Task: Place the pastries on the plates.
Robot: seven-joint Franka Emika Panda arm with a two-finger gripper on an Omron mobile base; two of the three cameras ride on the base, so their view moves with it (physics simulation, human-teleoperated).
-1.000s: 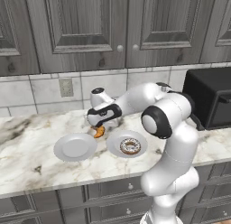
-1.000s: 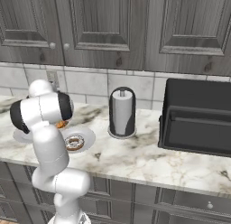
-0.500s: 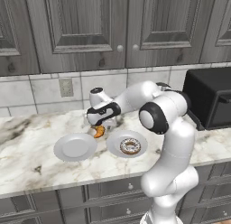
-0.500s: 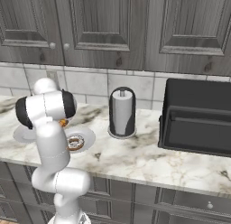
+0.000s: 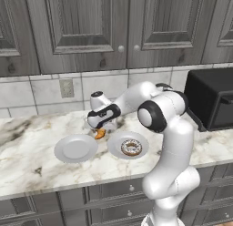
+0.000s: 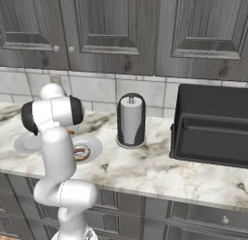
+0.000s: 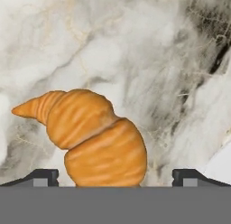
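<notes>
The orange-brown croissant [image 7: 97, 137] lies on the marble counter between the two light-grey plates, with a corner of one plate [image 7: 223, 164] at the hand view's right edge. My gripper [image 7: 117, 177] is open and low over it, its fingertips [image 7: 45, 175] wide apart with the croissant's near end between them. In the left base view the gripper [image 5: 101, 128] points down at the croissant [image 5: 99, 135]. The left plate [image 5: 73, 150] is bare. On the right plate [image 5: 114, 143] rests the iced donut [image 5: 132, 147], which also shows as the donut [image 6: 81, 152] in the right base view.
A paper towel holder [image 6: 131, 120] stands on the counter to the right of the plates. A black microwave [image 6: 213, 125] occupies the far right. Tiled wall with an outlet [image 5: 66, 88] and dark cabinets rise behind the counter.
The arm's elbow and shoulder have shifted slightly while the hand stays low over the croissant. Plates, donut and croissant have not moved.
</notes>
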